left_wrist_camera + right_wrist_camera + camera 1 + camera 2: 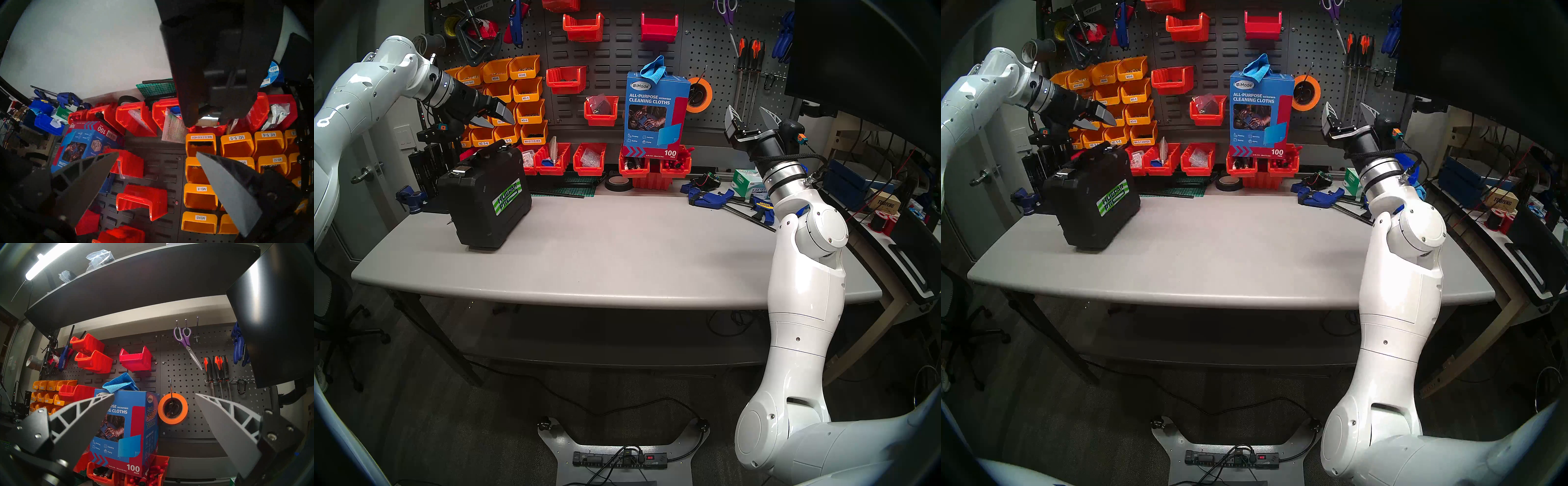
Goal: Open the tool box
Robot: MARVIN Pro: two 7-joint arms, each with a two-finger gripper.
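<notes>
Tool box (485, 197) stood upright and shut on the tabletop (619, 251)

Latches are kept uppermost for reach; left claw (495, 118) and right claw (751, 117) are held open, empty.

Tool box (487, 198) upright on table (619, 258), far left.

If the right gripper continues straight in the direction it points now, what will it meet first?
Probably the pegboard: the open right gripper aims up toward it, with the blue cleaning-cloth box and the orange tape roll between its fingers. Depth is unclear.
</notes>
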